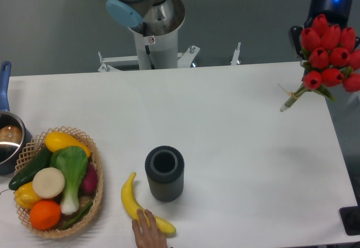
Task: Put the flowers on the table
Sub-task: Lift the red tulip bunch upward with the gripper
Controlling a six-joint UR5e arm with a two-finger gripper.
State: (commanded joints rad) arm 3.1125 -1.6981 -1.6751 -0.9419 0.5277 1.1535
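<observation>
The flowers, a bunch of red tulip buds with green leaves, hang in the air over the right edge of the white table. Their thin stems, tied with tan string, point down and left, high above the tabletop. My gripper comes in from the top right, with a blue light on its dark body. It is shut on the flowers near the buds. One dark finger shows left of the buds; the rest is hidden behind them.
A dark ribbed cylinder vase stands at front centre, with a banana beside it and a person's hand on the banana. A wicker basket of vegetables sits front left, a pot at the left edge, the robot base behind.
</observation>
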